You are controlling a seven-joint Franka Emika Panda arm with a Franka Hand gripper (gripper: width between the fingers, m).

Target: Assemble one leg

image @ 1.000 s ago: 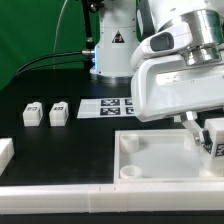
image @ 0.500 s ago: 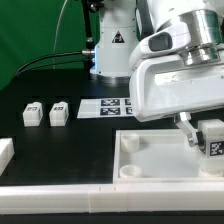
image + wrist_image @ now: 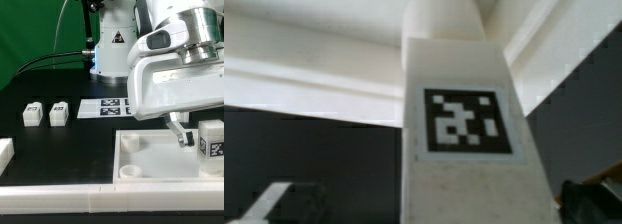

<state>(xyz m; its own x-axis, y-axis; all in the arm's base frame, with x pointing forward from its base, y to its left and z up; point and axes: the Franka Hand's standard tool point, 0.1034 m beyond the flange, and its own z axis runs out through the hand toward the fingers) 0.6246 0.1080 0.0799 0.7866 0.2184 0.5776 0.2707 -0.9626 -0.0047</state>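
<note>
Though between the spread jaws, upright leg [image 3: 211,140] apart from both.

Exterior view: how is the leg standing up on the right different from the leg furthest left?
The standing leg is tall, tag facing the camera; the leftmost leg sits low, tag on top. The standing leg is at the white tray; the leftmost leg is on the black table. Both are white blocks.

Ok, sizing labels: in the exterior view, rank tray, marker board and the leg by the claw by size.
1. tray
2. marker board and leg: about alike, unranked; the arm hides part of the board and the leg is nearer.
</note>
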